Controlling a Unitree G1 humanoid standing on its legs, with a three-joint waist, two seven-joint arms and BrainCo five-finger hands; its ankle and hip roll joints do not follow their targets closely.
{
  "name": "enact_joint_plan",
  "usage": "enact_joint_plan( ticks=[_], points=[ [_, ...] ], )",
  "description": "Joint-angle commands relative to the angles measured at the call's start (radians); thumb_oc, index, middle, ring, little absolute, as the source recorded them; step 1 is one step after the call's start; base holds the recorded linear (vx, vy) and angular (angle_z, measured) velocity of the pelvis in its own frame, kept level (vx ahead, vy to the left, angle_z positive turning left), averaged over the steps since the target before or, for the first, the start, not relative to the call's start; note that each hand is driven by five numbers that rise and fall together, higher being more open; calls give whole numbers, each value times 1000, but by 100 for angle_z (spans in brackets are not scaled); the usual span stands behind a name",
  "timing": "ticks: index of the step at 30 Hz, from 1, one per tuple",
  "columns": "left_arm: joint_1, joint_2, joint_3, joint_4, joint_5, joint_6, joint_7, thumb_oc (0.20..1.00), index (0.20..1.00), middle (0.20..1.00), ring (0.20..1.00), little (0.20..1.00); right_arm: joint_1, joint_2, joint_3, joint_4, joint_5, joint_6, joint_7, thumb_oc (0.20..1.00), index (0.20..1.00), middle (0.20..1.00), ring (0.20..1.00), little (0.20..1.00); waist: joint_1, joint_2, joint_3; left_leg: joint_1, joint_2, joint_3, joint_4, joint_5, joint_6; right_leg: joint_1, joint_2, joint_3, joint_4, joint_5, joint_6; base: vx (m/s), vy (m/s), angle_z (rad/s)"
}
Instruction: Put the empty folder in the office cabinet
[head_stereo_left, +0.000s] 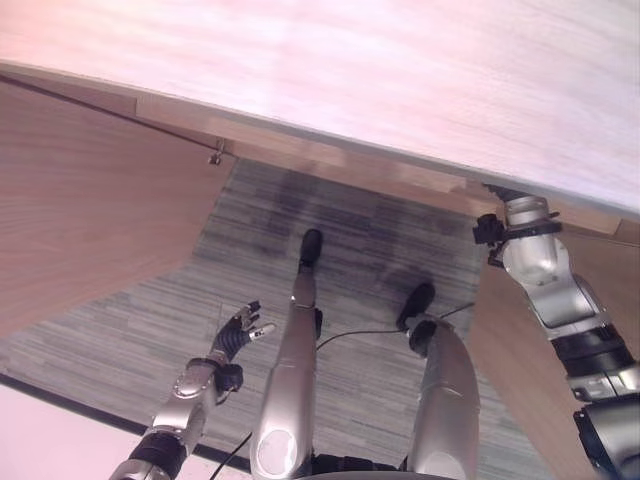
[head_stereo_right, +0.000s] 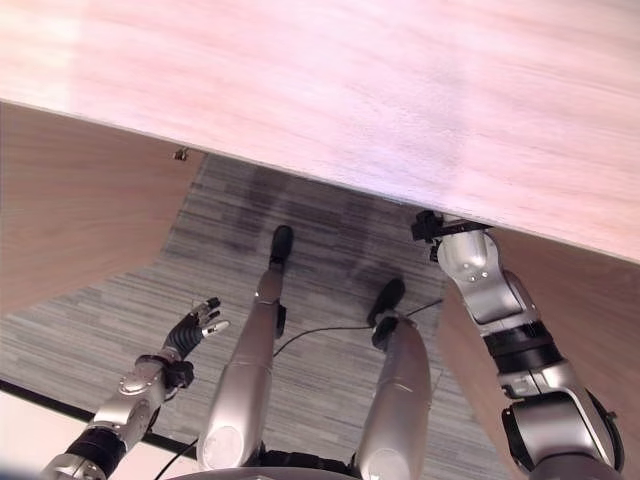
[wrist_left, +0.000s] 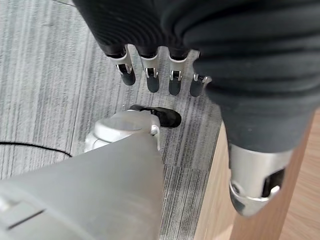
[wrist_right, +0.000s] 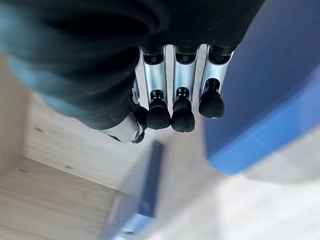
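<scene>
**Right hand inside cabinet, folder beside it, release unconfirmed**

Right hand (wrist_right: 175, 95) reaches under the cabinet top (head_stereo_left: 400, 80); fingers curled nearly shut, gripping nothing; a blue folder (wrist_right: 260, 85) lies just beside the fingertips, and I cannot tell whether they touch; placement judged nearly done, withdrawal left; a second blue item (wrist_right: 150, 185) stands further in; left hand (head_stereo_left: 238, 333) hangs relaxed, empty, over the carpet (head_stereo_left: 150, 330); open door (head_stereo_left: 90, 200) flanks it.

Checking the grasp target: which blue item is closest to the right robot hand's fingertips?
The broad blue slab beside the fingertips; the thin blue strip lies farther.
</scene>
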Motion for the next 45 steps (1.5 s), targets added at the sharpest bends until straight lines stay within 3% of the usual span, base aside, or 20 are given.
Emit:
enact_joint_plan(
  ticks=[1,2,5,7,10,19,20,21,22,25,30,31,34,36,38,39,40,45],
  points=[
    [9,5,-26,47,13,-17,8,1000,1000,1000,1000,1000,-49,-12,19,88,55,-3,-35,200,200,200,200,200,40,0,-35,50,-8,23,47,-184,33,38,30,59,-95,33,60,0,0,0],
    [136,115,19,-224,-49,-4,-32,1000,1000,1000,1000,1000,-48,-41,0,104,52,6,-38,200,200,200,200,200,58,25,-24,35,-13,24,49,-154,39,31,25,50,-100,65,52,0,0,0],
    [164,158,11,-202,-78,-30,-52,1000,1000,1000,1000,1000,-64,-28,22,157,27,15,-26,200,200,200,200,200,67,35,-24,34,-15,22,43,-145,40,33,23,42,-104,71,55,-39,24,2],
    [236,216,2,-190,-69,-13,-85,1000,1000,1000,1000,1000,-131,-14,40,295,46,32,-33,200,200,200,200,200,89,53,-20,29,-19,22,43,-143,41,34,22,43,-105,73,56,-6,-2,-2],
    [254,237,-11,-184,-68,-5,-98,1000,1000,1000,1000,1000,-179,-10,80,370,60,38,-23,200,200,200,200,200,101,59,-17,27,-20,22,42,-140,41,32,22,45,-106,74,56,0,0,0],
    [238,227,-41,-136,-46,2,-105,1000,1000,1000,1000,1000,-260,14,152,546,97,51,1,200,200,200,200,200,113,68,-18,26,-22,19,47,-142,40,31,19,48,-101,70,55,12,-5,0],
    [238,226,-42,-135,-47,2,-105,1000,1000,1000,1000,1000,-259,13,153,546,97,51,2,200,200,200,200,200,109,63,-24,37,-23,18,48,-174,36,38,19,58,-91,36,63,0,0,0],
    [231,221,-50,-124,-44,2,-103,1000,1000,1000,1000,1000,-275,19,156,592,118,56,4,200,200,200,200,200,116,70,-19,26,-23,19,47,-142,39,32,19,47,-99,69,54,106,-46,7],
    [228,218,-54,-119,-45,4,-102,1000,1000,1000,1000,1000,-280,20,159,610,125,58,7,200,200,200,200,200,112,65,-26,37,-24,17,49,-174,36,40,19,57,-88,35,63,17,-3,8],
    [214,212,-63,-101,-42,2,-98,1000,1000,1000,1000,1000,-309,16,169,683,152,62,11,200,200,200,200,200,115,66,-25,37,-26,16,50,-174,36,40,18,56,-87,34,63,42,-11,8],
    [197,205,-76,-71,-44,2,-98,1000,1000,1000,1000,1000,-332,-17,152,813,229,66,22,200,200,200,200,200,117,69,-28,38,-27,13,48,-172,35,42,14,52,-87,32,64,-17,10,0],
    [195,206,-75,-72,-43,2,-98,1000,1000,1000,1000,1000,-334,-17,152,814,231,65,22,200,200,200,200,200,122,74,-21,27,-27,14,46,-140,38,35,15,43,-97,67,56,-85,47,1],
    [190,202,-83,-54,-36,4,-99,1000,1000,1000,1000,1000,-331,-42,139,876,264,68,32,200,200,200,200,200,122,73,-23,28,-27,15,46,-140,37,37,15,43,-97,65,56,-28,15,0],
    [186,197,-87,-39,-34,5,-99,1000,1000,1000,1000,1000,-321,-59,128,910,285,70,39,200,200,200,200,200,115,67,-30,39,-27,15,48,-172,33,45,14,50,-86,30,65,102,-40,3],
    [177,197,-87,-26,-31,6,-101,1000,1000,1000,1000,1000,-313,-79,110,941,306,71,43,200,200,200,200,200,117,72,-25,29,-26,15,45,-141,36,37,14,39,-94,63,57,6,4,8],
    [175,194,-89,-20,-31,6,-103,1000,1000,1000,1000,1000,-310,-88,104,954,313,73,46,200,200,200,200,200,111,64,-31,40,-29,14,49,-176,32,44,13,50,-82,27,65,-89,47,12],
    [243,255,-71,-141,-63,11,-135,1000,1000,1000,1000,1000,-292,-125,101,962,319,72,54,200,200,200,200,200,120,78,-25,28,-28,16,44,-140,37,38,12,39,-92,64,57,6,-4,6],
    [273,308,-50,-127,-94,16,-165,1000,1000,1000,1000,1000,-259,-161,63,998,324,75,63,200,200,200,200,200,123,84,-27,28,-26,15,43,-138,35,39,11,35,-95,66,61,-20,9,0]
  ],
)
